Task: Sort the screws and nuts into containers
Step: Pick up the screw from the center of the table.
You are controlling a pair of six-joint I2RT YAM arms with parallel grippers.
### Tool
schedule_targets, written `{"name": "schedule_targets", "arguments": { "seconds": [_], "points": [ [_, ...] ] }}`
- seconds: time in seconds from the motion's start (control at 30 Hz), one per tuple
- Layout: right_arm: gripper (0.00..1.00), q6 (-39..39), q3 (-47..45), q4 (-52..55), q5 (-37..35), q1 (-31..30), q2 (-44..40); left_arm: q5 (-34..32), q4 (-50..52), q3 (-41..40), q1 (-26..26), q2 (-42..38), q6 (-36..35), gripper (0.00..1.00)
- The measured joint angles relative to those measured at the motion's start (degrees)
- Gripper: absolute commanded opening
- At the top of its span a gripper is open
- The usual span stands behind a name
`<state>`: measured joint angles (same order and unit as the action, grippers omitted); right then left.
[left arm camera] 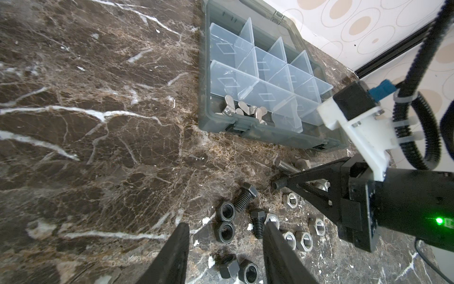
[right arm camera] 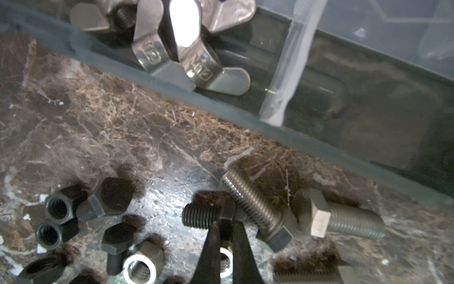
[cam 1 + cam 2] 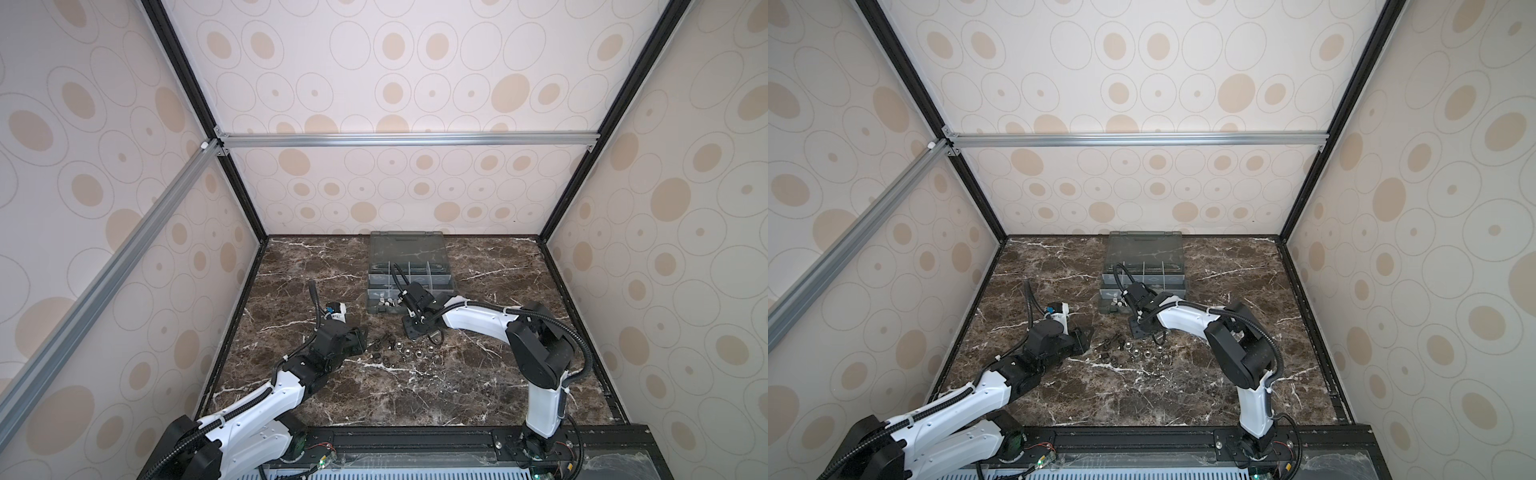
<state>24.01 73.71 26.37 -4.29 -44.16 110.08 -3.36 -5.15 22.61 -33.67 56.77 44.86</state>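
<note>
Loose screws and nuts lie on the marble in front of the grey organiser box (image 3: 409, 286). My right gripper (image 2: 226, 224) is shut on the head of a black screw (image 2: 202, 216), low over the pile; its shank (image 1: 278, 183) sticks out sideways. Two silver screws (image 2: 250, 199) (image 2: 344, 221) lie right beside it. My left gripper (image 1: 226, 226) stands open above black nuts (image 1: 225, 211) and a black screw (image 1: 257, 222), holding nothing. Silver nuts (image 1: 304, 241) lie further right. In the top views the left gripper (image 3: 361, 338) faces the right gripper (image 3: 1156, 336) across the pile.
The box's lid (image 3: 405, 245) lies open flat toward the back wall. Pale dividers (image 1: 267, 66) split the containers; silver wing nuts (image 1: 243, 110) fill the near left one. The box's front wall (image 2: 221, 115) runs just beyond the pile. White chips dot the marble.
</note>
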Motion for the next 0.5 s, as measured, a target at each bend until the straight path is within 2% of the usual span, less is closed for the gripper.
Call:
{"name": "schedule_targets", "arguments": {
  "seconds": [0.3, 0.5],
  "points": [
    [0.06, -1.0, 1.7, 1.6, 0.0, 0.4, -2.9, 0.0, 0.0, 0.0, 0.0, 0.0, 0.0, 0.49],
    [0.06, -2.7, 5.3, 2.3, -0.4, 3.0, -6.5, 0.0, -0.1, 0.0, 0.0, 0.0, 0.0, 0.49]
  ]
}}
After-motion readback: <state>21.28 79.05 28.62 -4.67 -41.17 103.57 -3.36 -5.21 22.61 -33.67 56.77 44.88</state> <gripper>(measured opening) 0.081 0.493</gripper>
